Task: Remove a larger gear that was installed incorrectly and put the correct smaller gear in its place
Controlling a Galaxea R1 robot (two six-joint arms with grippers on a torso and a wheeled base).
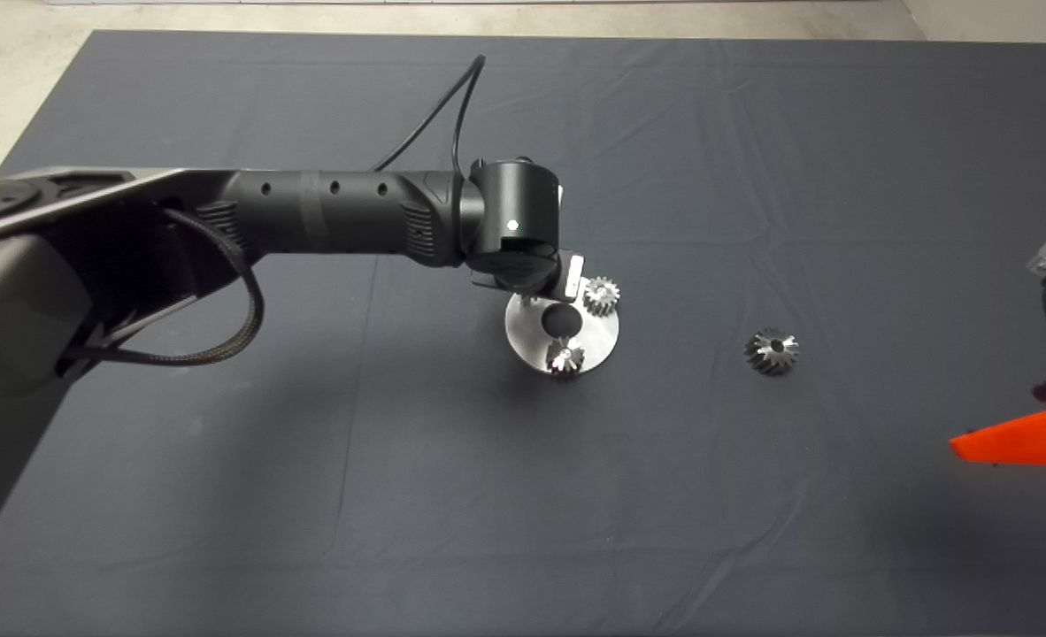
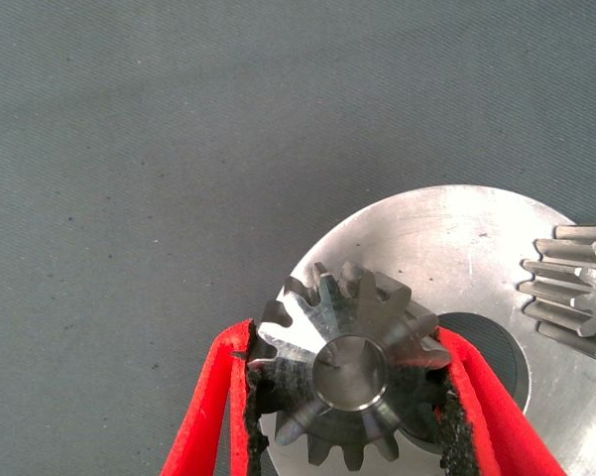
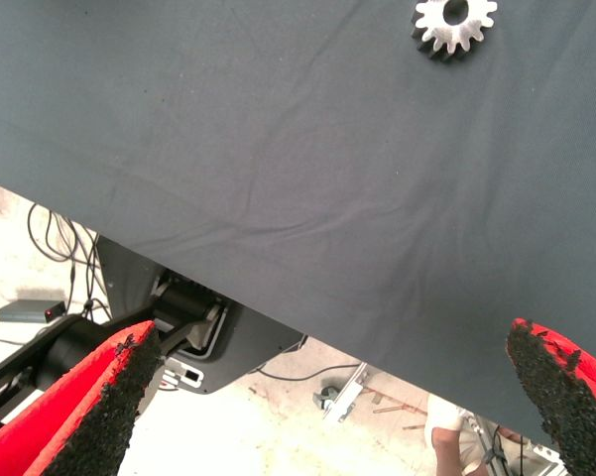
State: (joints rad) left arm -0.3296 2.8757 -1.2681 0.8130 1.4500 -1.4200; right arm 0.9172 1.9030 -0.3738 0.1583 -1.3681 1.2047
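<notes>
The larger gear [image 1: 772,350], dark grey, lies alone on the mat to the right of the round silver plate [image 1: 523,332]; it also shows in the right wrist view [image 3: 454,25]. My left arm [image 1: 514,226] reaches over the plate and hides its gripper in the head view. In the left wrist view my left gripper [image 2: 343,339] is shut on a smaller gear [image 2: 349,372], bright silver, which sits at the plate's edge [image 2: 446,248] with a round pin end in its centre. My right gripper [image 1: 994,418] is open and empty at the mat's right edge [image 3: 332,332].
Two other small silver gears [image 1: 602,295] [image 1: 565,356] sit on the plate around its dark centre hole [image 1: 562,319]; one shows in the left wrist view [image 2: 570,288]. A black cable [image 1: 452,115] rises from the left arm. Floor and cables show beyond the mat edge [image 3: 40,268].
</notes>
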